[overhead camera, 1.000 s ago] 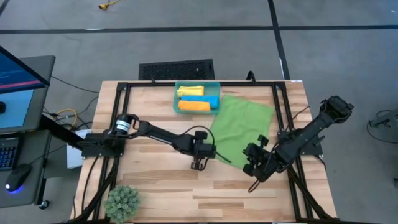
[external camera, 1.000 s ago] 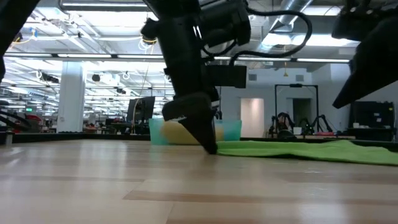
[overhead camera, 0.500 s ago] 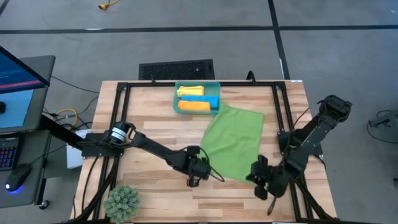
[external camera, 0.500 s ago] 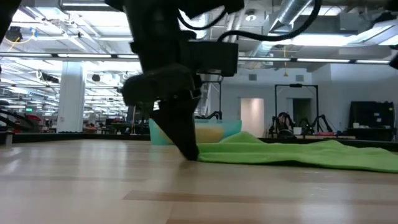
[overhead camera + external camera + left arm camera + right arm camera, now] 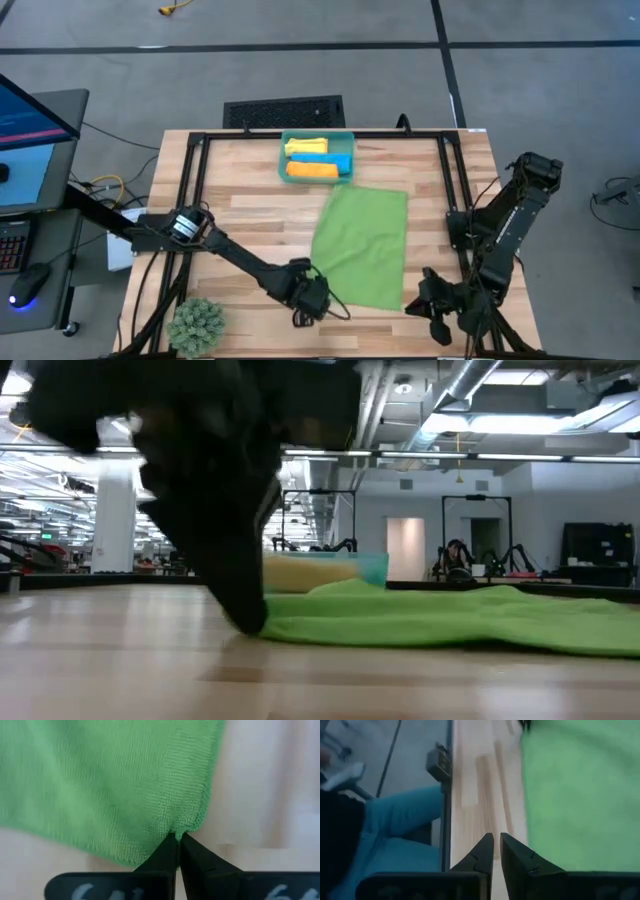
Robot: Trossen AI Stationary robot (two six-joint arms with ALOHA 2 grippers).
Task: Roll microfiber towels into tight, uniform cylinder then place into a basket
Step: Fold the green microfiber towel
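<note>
left end effector (image 5: 177,840) pinching green towel (image 5: 100,785) corner

Green towel (image 5: 362,245) now dragged nearer the desk's (image 5: 240,190) front edge, clear of the basket (image 5: 316,158). Left gripper (image 5: 305,303), clamped on its corner, pulled back too. Right gripper (image 5: 430,305) withdrawn past the front right corner.

You won't find any readable text here: the pale marks on the dark bar low in the left wrist view (image 5: 107,890) are too blurred to make out.
</note>
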